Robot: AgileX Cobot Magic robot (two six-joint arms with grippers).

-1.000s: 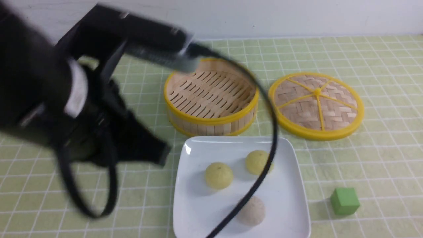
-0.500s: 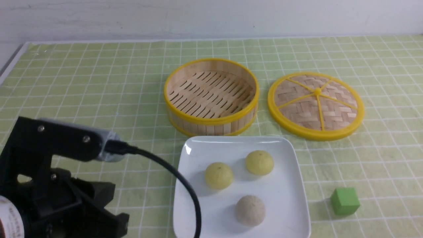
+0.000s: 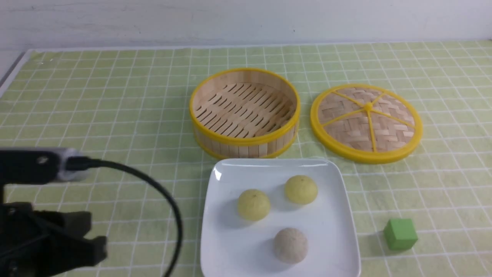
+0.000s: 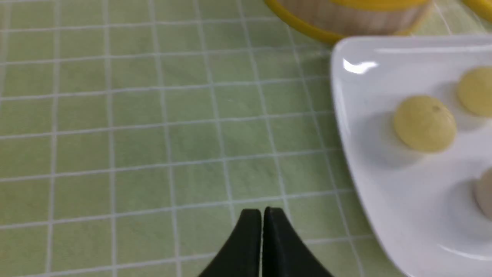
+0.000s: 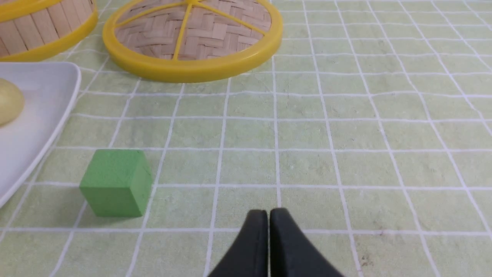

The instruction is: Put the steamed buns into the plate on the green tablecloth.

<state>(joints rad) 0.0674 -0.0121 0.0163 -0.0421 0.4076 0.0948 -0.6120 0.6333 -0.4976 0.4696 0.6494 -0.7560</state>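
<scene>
While steamer (image 3: 244, 113) sits bare, plate (image 3: 330, 246) holds buns (image 3: 253, 204).

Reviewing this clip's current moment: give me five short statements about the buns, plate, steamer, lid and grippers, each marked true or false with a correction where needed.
1. All three steamed buns lie on the plate. True.
2. The steamer basket holds one bun. False: its slatted floor is bare.
3. The lid sits on top of the steamer basket. False: it lies flat on the green tablecloth to the basket's right.
4. The left gripper is shut and holds nothing. True.
5. The right gripper grips the green cube. False: it is shut on nothing, with the cube apart from it on the cloth.
</scene>
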